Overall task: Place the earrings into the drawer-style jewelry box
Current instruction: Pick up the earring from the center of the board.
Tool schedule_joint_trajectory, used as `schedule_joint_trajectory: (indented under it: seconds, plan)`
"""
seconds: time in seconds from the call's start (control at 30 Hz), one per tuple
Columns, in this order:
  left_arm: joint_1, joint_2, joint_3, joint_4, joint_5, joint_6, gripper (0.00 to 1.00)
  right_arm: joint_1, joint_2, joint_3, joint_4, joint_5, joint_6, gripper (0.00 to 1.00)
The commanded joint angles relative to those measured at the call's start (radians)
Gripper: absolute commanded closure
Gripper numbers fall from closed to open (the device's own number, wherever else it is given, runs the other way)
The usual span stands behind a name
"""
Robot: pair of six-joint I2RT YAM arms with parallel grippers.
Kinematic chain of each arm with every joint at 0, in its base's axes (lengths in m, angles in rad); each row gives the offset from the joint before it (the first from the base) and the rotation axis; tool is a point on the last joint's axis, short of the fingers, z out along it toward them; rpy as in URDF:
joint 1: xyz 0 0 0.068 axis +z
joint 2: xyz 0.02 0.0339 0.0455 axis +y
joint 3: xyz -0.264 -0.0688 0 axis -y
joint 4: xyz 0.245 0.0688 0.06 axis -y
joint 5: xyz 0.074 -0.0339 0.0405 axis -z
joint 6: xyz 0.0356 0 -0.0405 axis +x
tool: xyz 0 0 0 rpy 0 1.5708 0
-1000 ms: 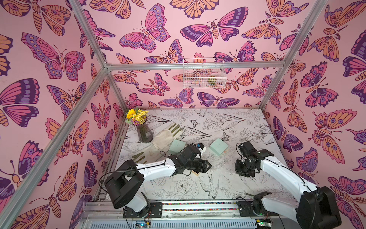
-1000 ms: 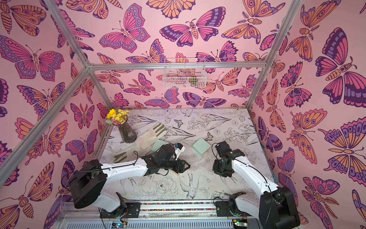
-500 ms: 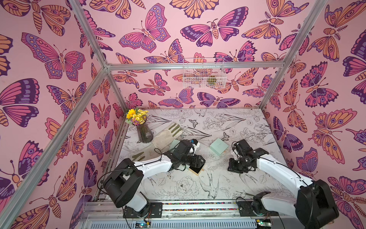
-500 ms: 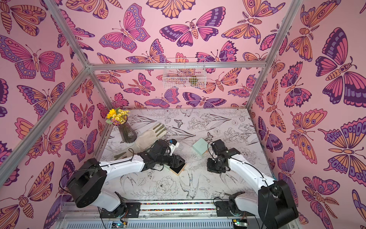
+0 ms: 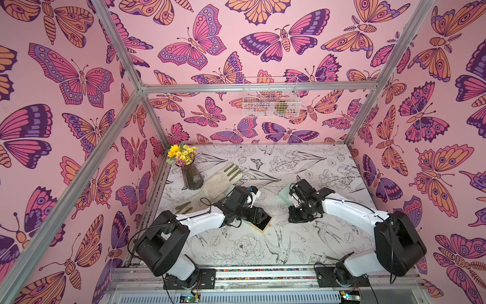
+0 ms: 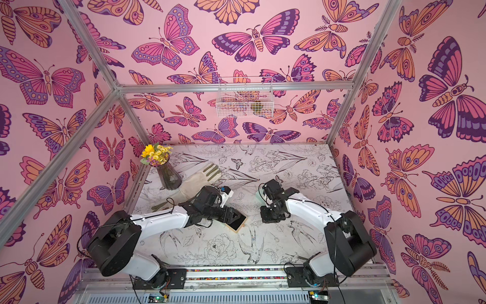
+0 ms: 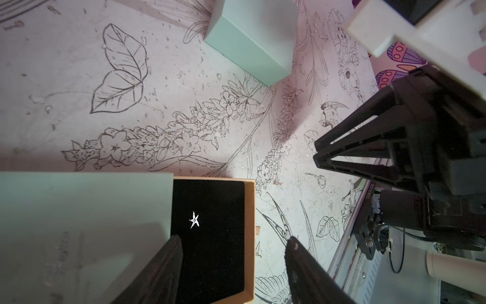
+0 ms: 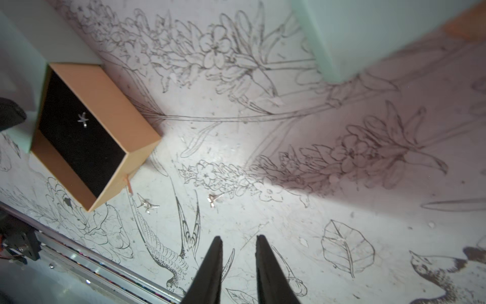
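The jewelry box is a mint sleeve (image 7: 79,223) with a tan drawer (image 7: 249,237) pulled out, black-lined; in both top views the drawer (image 5: 263,223) (image 6: 238,222) pokes out from under my left arm. One star-shaped earring (image 7: 194,220) (image 8: 83,119) lies on the lining. Two more earrings (image 8: 147,205) (image 8: 213,200) lie on the table just past the drawer's front. My left gripper (image 7: 234,238) (image 5: 259,214) hovers open over the drawer, fingers either side of its wall, not touching. My right gripper (image 8: 238,238) (image 5: 299,218) is open by a narrow gap, empty, short of the loose earrings.
A second mint box (image 5: 284,196) (image 8: 368,31) stands behind the right gripper. A vase of yellow flowers (image 5: 192,179) and a long glove (image 5: 215,184) lie at the back left. A wire basket (image 5: 269,97) hangs on the back wall. A metal rail (image 5: 263,271) runs along the front.
My right gripper has moved left toward the middle of the table. My left gripper has drawn back a little, and the open drawer now shows beneath its tip.
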Motion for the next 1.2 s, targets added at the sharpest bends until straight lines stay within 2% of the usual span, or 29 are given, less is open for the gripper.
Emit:
schedule_joint_trajectory:
  seconds: [0.0, 0.3, 0.7, 1.17]
  plan:
    - [0.025, -0.015, -0.032, 0.030, 0.042, -0.002, 0.35, 0.057, 0.058, 0.065, -0.070, 0.062, -0.057, 0.75]
    - [0.057, 0.002, -0.041, 0.087, 0.101, -0.022, 0.36, 0.099, 0.165, 0.116, -0.107, 0.051, -0.120, 0.75]
    - [0.058, -0.006, -0.043, 0.097, 0.117, -0.021, 0.37, 0.108, 0.188, 0.115, -0.085, -0.017, -0.151, 0.76]
    - [0.057, -0.015, -0.042, 0.096, 0.122, -0.018, 0.37, 0.108, 0.216, 0.133, -0.088, -0.007, -0.152, 0.81]
